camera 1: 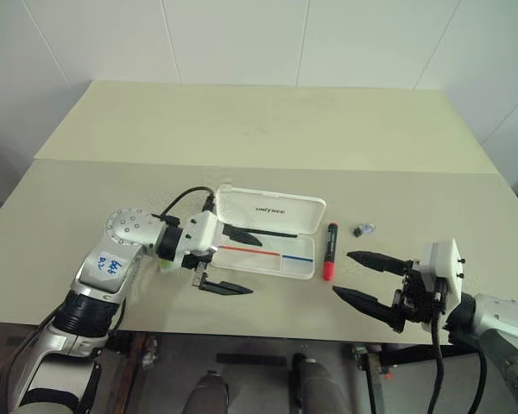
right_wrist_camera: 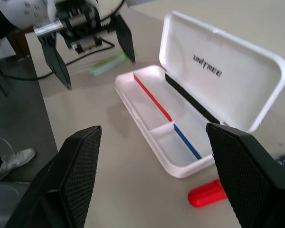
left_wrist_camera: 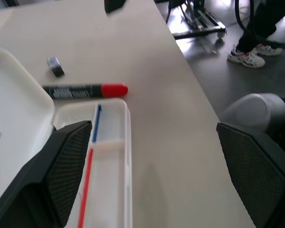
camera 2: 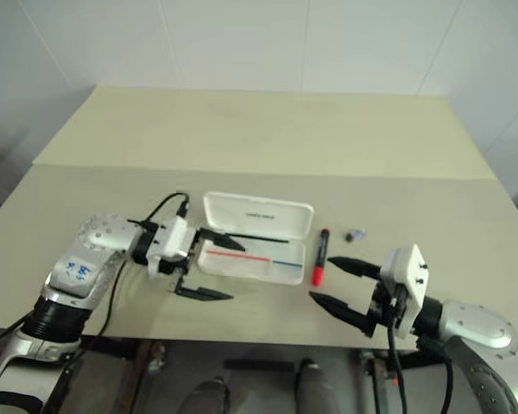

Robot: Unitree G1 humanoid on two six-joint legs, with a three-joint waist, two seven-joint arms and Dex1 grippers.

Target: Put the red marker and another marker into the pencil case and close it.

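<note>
The white pencil case [camera 1: 281, 263] lies open at mid-table, its lid [camera 1: 272, 210] folded back, with red and blue lines inside the tray. The red marker [camera 1: 330, 250], black with a red end, lies on the table just right of the case. A lime-green marker [right_wrist_camera: 109, 64] rests on the table by the case's left end, beneath my left hand. My left gripper [camera 1: 244, 261] hovers open and empty at the case's left end, one finger over the tray, the other in front of it. My right gripper [camera 1: 343, 274] is open and empty near the front edge, just right of the red marker.
A small grey cap [camera 1: 363, 229] sits on the table right of the red marker. The table's front edge [camera 1: 268, 323] runs close under both grippers. A black cable [camera 1: 180, 200] loops off the left wrist.
</note>
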